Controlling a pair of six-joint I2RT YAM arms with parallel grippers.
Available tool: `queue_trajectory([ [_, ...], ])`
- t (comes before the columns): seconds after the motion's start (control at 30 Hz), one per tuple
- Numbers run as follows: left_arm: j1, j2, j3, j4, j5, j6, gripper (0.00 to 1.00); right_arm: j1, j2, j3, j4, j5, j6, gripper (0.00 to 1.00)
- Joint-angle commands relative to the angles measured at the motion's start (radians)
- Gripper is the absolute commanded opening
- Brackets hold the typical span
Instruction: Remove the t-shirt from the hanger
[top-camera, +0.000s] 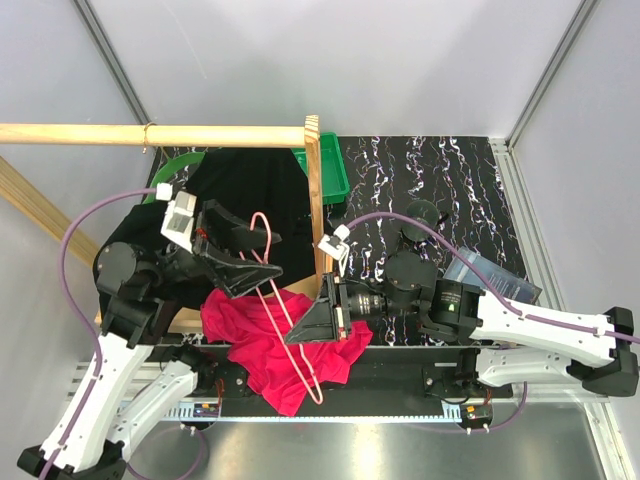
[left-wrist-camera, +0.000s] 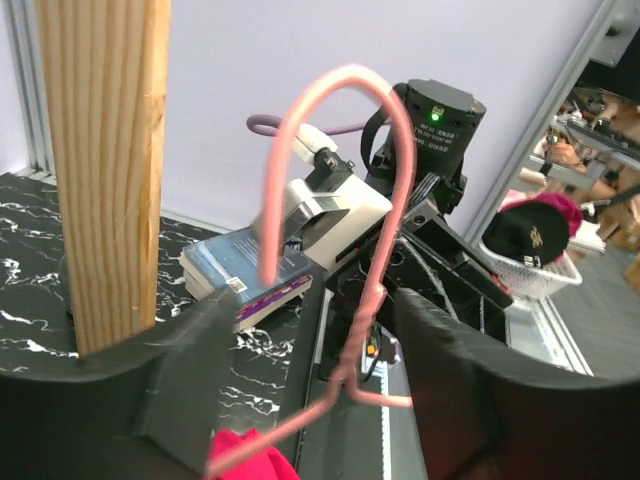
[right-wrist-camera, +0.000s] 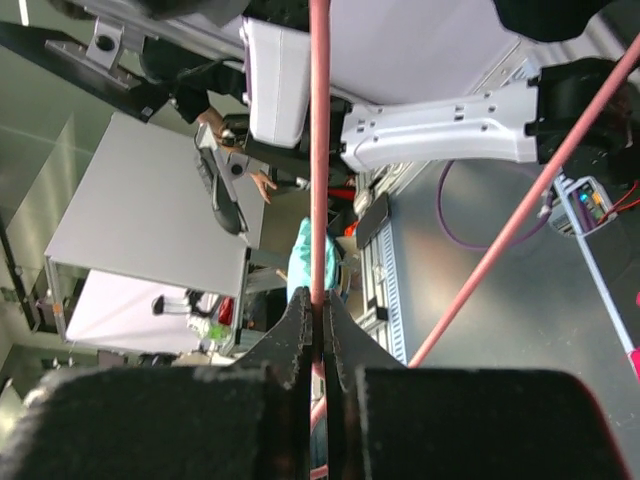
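The red shirt (top-camera: 262, 345) is now off the pink hanger (right-wrist-camera: 320, 150).

The shirt lies in a heap at the near edge of the table (top-camera: 450, 180), between the two arms. The hanger is held in the air above it, with its hook pointing to the far side. The wire does not go through the shirt's neck.

The right gripper (right-wrist-camera: 320, 312) is clenched on one thin wire of the hanger. Its two fingers (right-wrist-camera: 292, 340) are pressed tight on the wire, with no gap.

The left gripper (top-camera: 275, 254) is released. Its jaws stand wide apart, one on each side of the hanger's neck, and they do not touch it. The wooden post (left-wrist-camera: 100, 170) stands just to the right of it.

The right gripper should hold firm and keep the hanger from turning. The wire is thin and smooth, so it could spin or slip.

The left gripper should back off the hook with care so it does not catch on it.
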Motion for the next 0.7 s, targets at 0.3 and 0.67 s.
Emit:
queue_trajectory([
  [0.3, 0.0, -0.33, 0.096, -0.53, -0.489, 0.088, 0.93, 0.01, -0.03, 0.147, -0.077, 0.2, -0.117, 0.0],
  [0.67, 0.0, -0.482, 0.043, -0.722, -0.573, 0.037, 0.93, 0.008, 0.07, 0.441, -0.284, 0.493, -0.223, 0.0],
])
